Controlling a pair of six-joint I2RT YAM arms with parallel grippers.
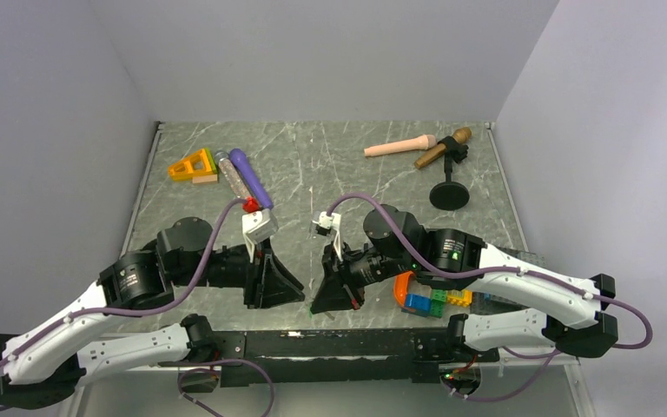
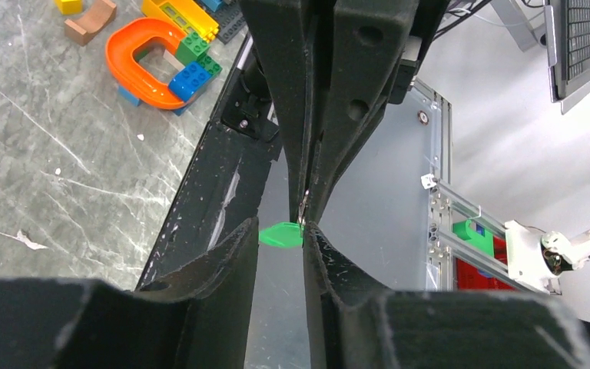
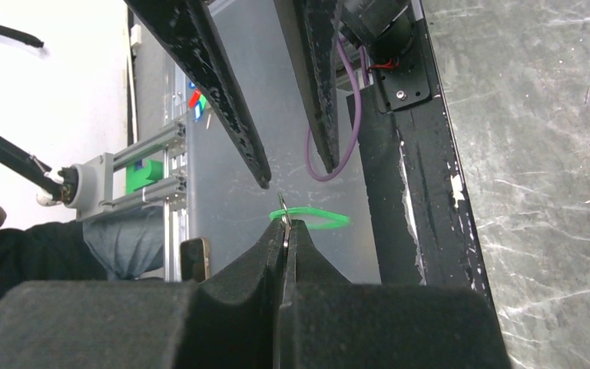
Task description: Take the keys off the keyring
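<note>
Low at six o'clock, nose to nose: right gripper (image 3: 286, 227), pointing to nine, pinched tight on the keyring (image 3: 282, 204); left gripper (image 2: 280, 231), pointing to three, a quarter open, holding nothing, tips just beside the green key (image 2: 275, 235).

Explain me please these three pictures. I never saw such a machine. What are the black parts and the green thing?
These are two robot arms bolted to a table. The wide picture looks down from above; the other two come from a camera on each wrist, so the black wedges at the bottom are that arm's own fingers. On the table lie building blocks, an orange triangle, a purple stick and a microphone on a stand. The right gripper is shut on a small metal keyring; a green key sticks out from it. The left gripper holds its jaws apart around that key, not yet clamped.
</note>
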